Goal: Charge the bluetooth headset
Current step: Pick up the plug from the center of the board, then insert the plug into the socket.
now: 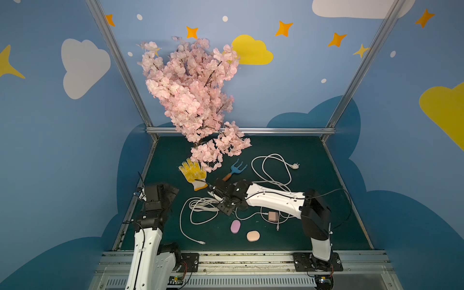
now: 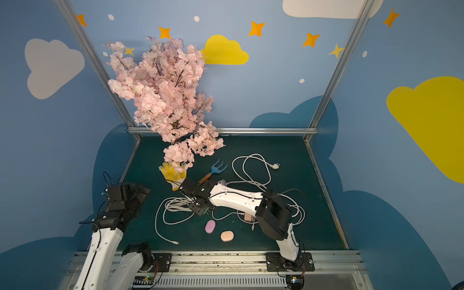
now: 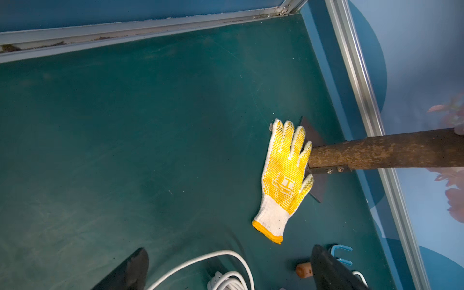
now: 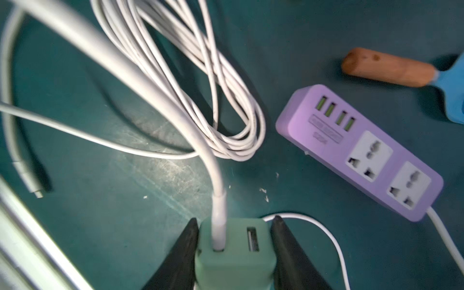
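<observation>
Your right gripper (image 4: pixel 234 221) pinches the green charger (image 4: pixel 234 253), with a white cable (image 4: pixel 175 108) plugged into it, near the purple power strip (image 4: pixel 359 148). Your left gripper (image 3: pixel 229 251) hangs spread wide over the table (image 1: pixel 313 163), near the yellow glove (image 3: pixel 283 175). The purple oval case (image 1: pixel 235 226) and the peach oval case (image 1: pixel 253 236) lie near-centre, untouched.

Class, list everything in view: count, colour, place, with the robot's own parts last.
blossom tree: one, pink, back left.
glove: one, yellow-white, by the tree's base.
hand rake: one, blue, centre.
power strip: one, purple, beside rake handle.
cables: several, white, mid-table.
purple case: one, front centre.
peach case: one, beside it.
adapter: one, pink, behind peach case.
charger: one, green, in right pincer.
left pincer: one, black, open, empty.
right pincer: one, black, shut on charger.
</observation>
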Available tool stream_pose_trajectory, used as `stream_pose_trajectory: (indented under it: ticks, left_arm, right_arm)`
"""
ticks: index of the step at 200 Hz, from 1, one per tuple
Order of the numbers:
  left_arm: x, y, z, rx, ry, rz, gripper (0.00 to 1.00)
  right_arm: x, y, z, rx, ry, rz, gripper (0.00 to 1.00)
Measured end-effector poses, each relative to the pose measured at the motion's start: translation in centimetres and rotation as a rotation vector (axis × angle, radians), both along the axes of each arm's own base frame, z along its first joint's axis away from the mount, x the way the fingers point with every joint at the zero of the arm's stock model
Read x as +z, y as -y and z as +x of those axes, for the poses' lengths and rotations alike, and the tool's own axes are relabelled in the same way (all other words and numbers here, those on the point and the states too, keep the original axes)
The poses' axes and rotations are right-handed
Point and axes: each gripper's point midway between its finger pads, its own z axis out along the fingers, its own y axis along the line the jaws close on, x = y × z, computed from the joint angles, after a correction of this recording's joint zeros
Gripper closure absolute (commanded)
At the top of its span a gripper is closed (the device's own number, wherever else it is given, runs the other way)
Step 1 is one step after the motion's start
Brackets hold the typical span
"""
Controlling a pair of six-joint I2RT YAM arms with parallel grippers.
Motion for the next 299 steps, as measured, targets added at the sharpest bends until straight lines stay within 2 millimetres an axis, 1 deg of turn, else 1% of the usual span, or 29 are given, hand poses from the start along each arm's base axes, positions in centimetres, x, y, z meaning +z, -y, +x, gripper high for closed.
stream_pose_trajectory:
  ticks: [15, 32, 51, 77, 91, 108, 124, 140, 148, 160, 176, 185, 200, 217, 237, 257, 273, 294, 299]
  left_arm:
    - [0.0, 0.4, 0.5, -0.020, 0.016, -0.013, 0.16]
    - [-0.6, 0.9, 0.8, -0.047, 0.021, -0.033, 0.21]
    - [-2.2, 1.8, 0.8, -0.078, 0.010, -0.076, 0.27]
    - [-4.6, 3.3, 0.6, -0.115, -0.026, -0.146, 0.46]
    - [-5.4, 4.2, 0.5, -0.143, -0.049, -0.169, 0.53]
    - [-5.6, 5.5, 0.8, -0.188, -0.057, -0.177, 0.55]
    - [-5.8, 6.7, 1.0, -0.228, -0.070, -0.179, 0.58]
    - [-5.8, 7.8, 1.3, -0.268, -0.091, -0.176, 0.59]
    - [-5.7, 8.4, 1.6, -0.288, -0.098, -0.174, 0.59]
    - [-5.5, 9.2, 2.2, -0.313, -0.107, -0.173, 0.60]
    - [-5.2, 10.3, 3.1, -0.340, -0.112, -0.178, 0.64]
    - [-5.2, 10.9, 3.7, -0.349, -0.118, -0.184, 0.68]
    - [-5.3, 11.6, 4.4, -0.363, -0.130, -0.195, 0.71]
    - [-5.3, 12.4, 5.2, -0.380, -0.149, -0.206, 0.73]
    - [-5.1, 13.3, 6.2, -0.398, -0.150, -0.216, 0.73]
    - [-5.1, 14.2, 7.0, -0.416, -0.155, -0.234, 0.75]
    - [-5.7, 15.0, 7.6, -0.430, -0.174, -0.250, 0.80]
    - [-7.1, 16.3, 8.3, -0.451, -0.215, -0.285, 0.95]
    - [-7.4, 16.7, 8.5, -0.456, -0.227, -0.296, 0.96]
  right_arm:
    - [1.8, 1.1, 1.1, -0.060, 0.000, 0.120, 1.00]
    - [2.7, 2.3, 2.4, -0.123, 0.008, 0.229, 1.00]
    - [2.2, 4.0, 4.1, -0.205, 0.032, 0.314, 1.00]
    - [1.0, 6.6, 6.5, -0.329, 0.080, 0.403, 1.00]
    - [0.6, 7.8, 8.1, -0.399, 0.112, 0.444, 1.00]
    - [1.0, 8.9, 10.2, -0.476, 0.158, 0.501, 1.00]
    - [2.3, 9.5, 12.3, -0.530, 0.211, 0.562, 1.00]
    - [3.7, 9.8, 14.0, -0.564, 0.259, 0.627, 1.00]
    - [4.1, 9.9, 14.8, -0.577, 0.279, 0.647, 1.00]
    - [4.0, 9.9, 15.6, -0.591, 0.296, 0.662, 1.00]
    - [3.1, 9.4, 16.4, -0.595, 0.303, 0.667, 1.00]
    - [2.4, 9.1, 16.6, -0.595, 0.301, 0.663, 1.00]
    - [1.1, 8.9, 16.9, -0.596, 0.295, 0.651, 1.00]
    - [-0.1, 8.7, 17.1, -0.596, 0.290, 0.641, 1.00]
    - [-0.7, 8.5, 17.4, -0.597, 0.292, 0.644, 1.00]
    - [-1.0, 8.3, 17.6, -0.597, 0.298, 0.656, 1.00]
    - [-0.9, 8.2, 17.8, -0.597, 0.305, 0.668, 1.00]
    - [-0.8, 8.1, 17.9, -0.599, 0.311, 0.678, 1.00]
    - [-0.8, 8.1, 18.0, -0.601, 0.311, 0.681, 1.00]
